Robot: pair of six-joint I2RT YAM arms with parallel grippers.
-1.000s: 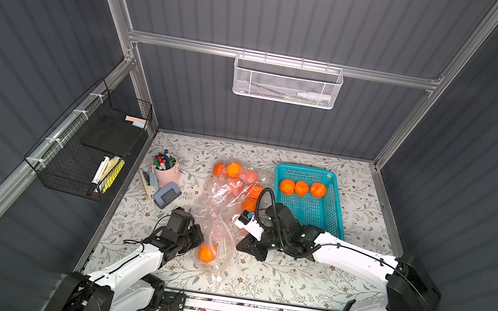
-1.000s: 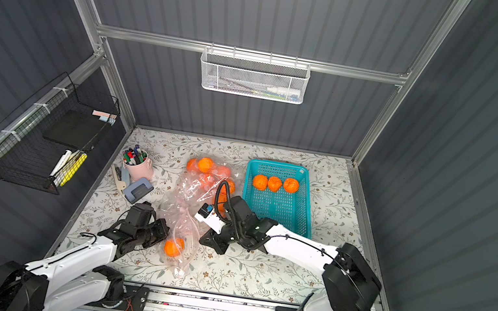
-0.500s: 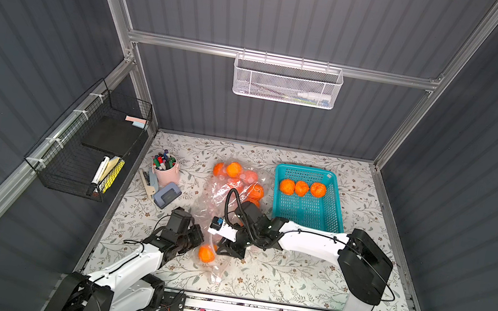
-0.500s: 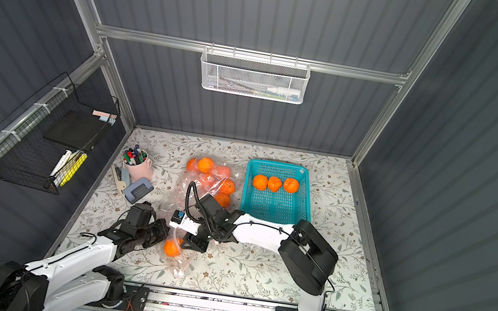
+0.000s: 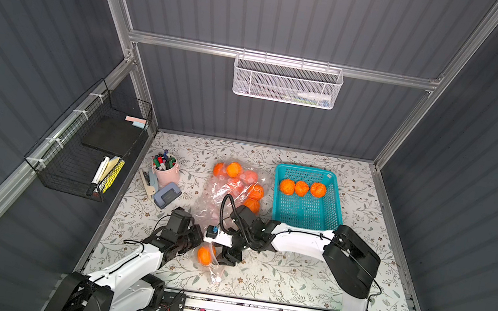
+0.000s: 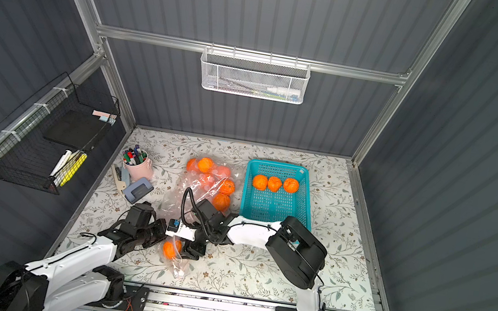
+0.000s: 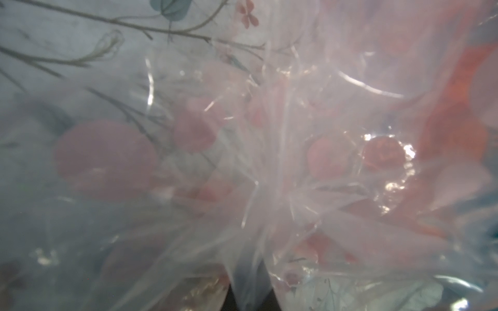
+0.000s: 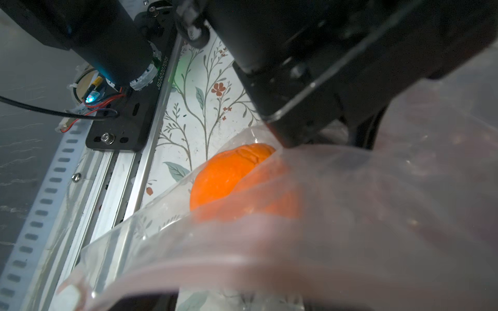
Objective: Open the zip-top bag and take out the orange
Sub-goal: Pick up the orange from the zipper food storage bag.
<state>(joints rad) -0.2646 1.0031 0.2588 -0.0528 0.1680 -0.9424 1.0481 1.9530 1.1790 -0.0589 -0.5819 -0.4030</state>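
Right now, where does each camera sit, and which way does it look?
Top views: high overhead, looking down at the table; both arms, left claw and right claw show.
Left wrist: on the left arm, pressed against the zip-top bag; hardly any claw shows.
Right wrist: on the right arm, facing the bagged orange and front rail; the left arm shows.
Shared: top views and right wrist both see that orange.

Left arm [image 5: 133,263], right arm [image 5: 298,240]: white shells, black joints. Left gripper [image 5: 194,239], right gripper [image 5: 227,258] black. Black cable loop [image 5: 224,207] at right wrist.
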